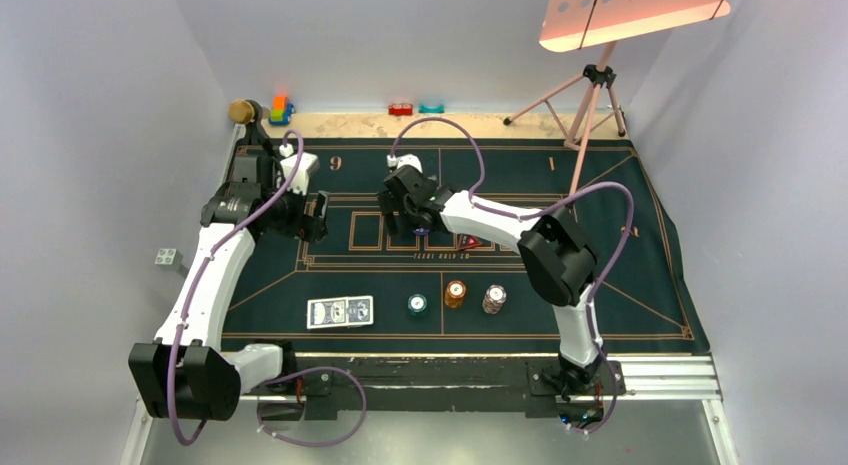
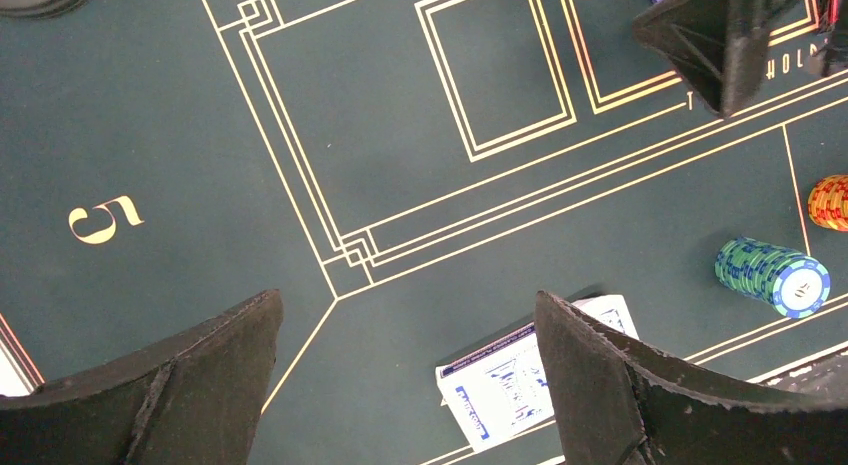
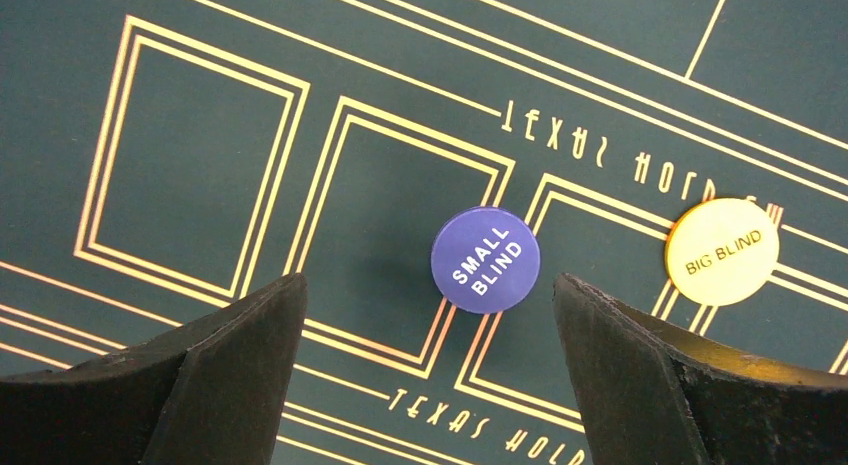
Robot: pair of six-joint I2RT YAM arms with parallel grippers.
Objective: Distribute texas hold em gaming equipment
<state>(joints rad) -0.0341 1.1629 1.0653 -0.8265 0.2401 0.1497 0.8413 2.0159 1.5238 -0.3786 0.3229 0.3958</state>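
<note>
A blue-backed deck of playing cards [image 1: 340, 312] lies near the front of the green felt mat [image 1: 640, 255]. To its right stand a teal chip stack [image 1: 417, 304], an orange stack [image 1: 455, 293] and a white-brown stack [image 1: 494, 299]. My left gripper [image 1: 315, 217] hovers open over the mat's left side with nothing between its fingers; the cards [image 2: 500, 385] and the teal chips [image 2: 772, 275] lie nearer the front. My right gripper [image 3: 430, 282] hangs open above mid-mat, just short of a purple "small blind" button [image 3: 485, 259]. A yellow "big blind" button [image 3: 722, 251] lies to the right. A red marker [image 1: 468, 243] peeks out beside the right arm.
Coloured toy blocks [image 1: 281, 109] [image 1: 401, 109] [image 1: 431, 108] and a brown ball [image 1: 242, 111] sit along the far edge. A music stand [image 1: 590, 95] stands on the back right corner. Walls close in left and right. The right gripper's finger [image 2: 720, 35] shows in the left wrist view.
</note>
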